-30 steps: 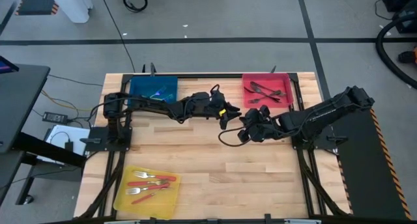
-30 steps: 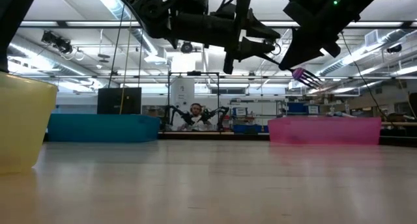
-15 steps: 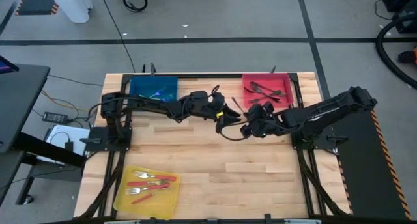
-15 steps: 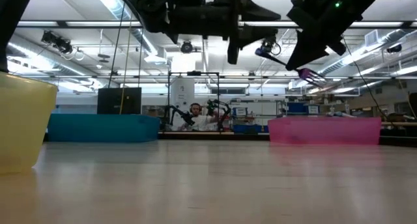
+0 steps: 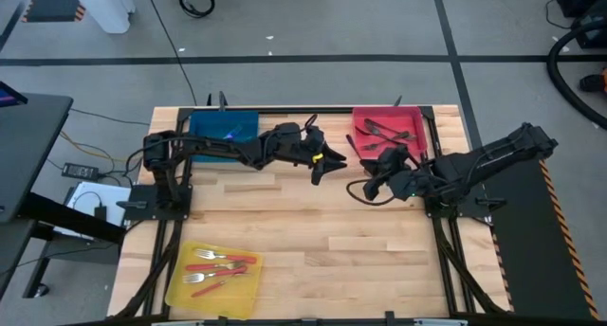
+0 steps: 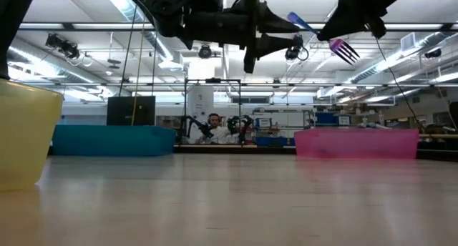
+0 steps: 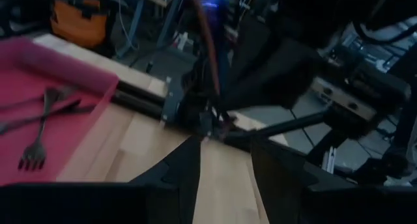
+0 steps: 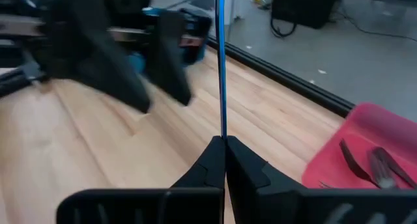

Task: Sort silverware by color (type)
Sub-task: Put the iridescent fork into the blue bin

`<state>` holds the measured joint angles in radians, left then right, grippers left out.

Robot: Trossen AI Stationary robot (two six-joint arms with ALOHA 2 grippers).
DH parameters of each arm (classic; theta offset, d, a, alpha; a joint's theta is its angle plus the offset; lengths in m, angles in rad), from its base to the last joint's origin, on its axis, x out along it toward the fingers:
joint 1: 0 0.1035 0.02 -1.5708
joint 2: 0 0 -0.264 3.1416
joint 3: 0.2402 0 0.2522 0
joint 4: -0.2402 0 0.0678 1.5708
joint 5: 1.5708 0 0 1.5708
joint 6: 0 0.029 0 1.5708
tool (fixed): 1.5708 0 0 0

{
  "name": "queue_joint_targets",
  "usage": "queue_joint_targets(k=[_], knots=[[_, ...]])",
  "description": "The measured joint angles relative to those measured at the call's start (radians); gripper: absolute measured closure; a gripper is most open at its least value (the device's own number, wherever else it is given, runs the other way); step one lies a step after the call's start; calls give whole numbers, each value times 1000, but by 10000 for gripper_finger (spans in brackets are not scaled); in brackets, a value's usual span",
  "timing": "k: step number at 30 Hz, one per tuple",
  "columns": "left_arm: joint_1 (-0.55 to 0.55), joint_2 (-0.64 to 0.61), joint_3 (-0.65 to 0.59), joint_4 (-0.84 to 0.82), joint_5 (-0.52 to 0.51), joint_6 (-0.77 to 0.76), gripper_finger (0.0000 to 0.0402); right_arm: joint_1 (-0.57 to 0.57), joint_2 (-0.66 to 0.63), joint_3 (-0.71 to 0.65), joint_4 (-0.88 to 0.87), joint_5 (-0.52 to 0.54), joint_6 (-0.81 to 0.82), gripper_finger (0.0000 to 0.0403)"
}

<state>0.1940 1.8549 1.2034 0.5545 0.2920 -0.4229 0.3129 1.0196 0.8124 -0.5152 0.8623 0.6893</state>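
Observation:
My right gripper (image 8: 223, 143) is shut on an iridescent fork (image 6: 336, 40), held high over the middle of the table, just near of the red tray. The fork's blue handle (image 8: 220, 61) points toward my left gripper (image 5: 327, 163) and its purple tines (image 6: 348, 51) stick out the other way. My left gripper (image 7: 225, 167) hangs open a short way in front of the handle's end and touches nothing. Dark forks (image 5: 384, 132) lie in the red tray, red-handled forks (image 5: 216, 267) in the yellow tray, and an iridescent piece (image 5: 228, 134) in the blue tray. My right gripper pinches the fork between its two fingers near the tine end of the handle (image 8: 222, 134). Most of the handle runs forward past the fingertips. The fork is lifted clear of the table and tilted, with the handle's free end (image 6: 295, 19) higher than the tines.
The blue tray (image 5: 201, 127) stands at the far left, the red tray (image 5: 417, 117) at the far right, and the yellow tray (image 5: 180, 288) at the near left. Bare wood (image 5: 332, 241) lies below and near of both grippers. A person sits far behind the table (image 6: 213, 124).
My right gripper has risen with the fork and drawn back a little toward the table's right edge; the fork now hangs higher, its handle tipped up toward my left gripper. My left gripper has lifted slightly and stayed open.

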Motion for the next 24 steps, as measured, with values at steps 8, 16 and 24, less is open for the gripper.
queue_joint_targets(k=[8,16,24], knots=[[-2,0,0,89,0,-5,260,-3,57,0,92,-72,-55,394],[-2,0,0,110,-1,-2,260,-7,91,-1,124,-96,-66,394],[-2,0,0,94,-1,40,314,-8,79,-1,133,-94,-91,394]])
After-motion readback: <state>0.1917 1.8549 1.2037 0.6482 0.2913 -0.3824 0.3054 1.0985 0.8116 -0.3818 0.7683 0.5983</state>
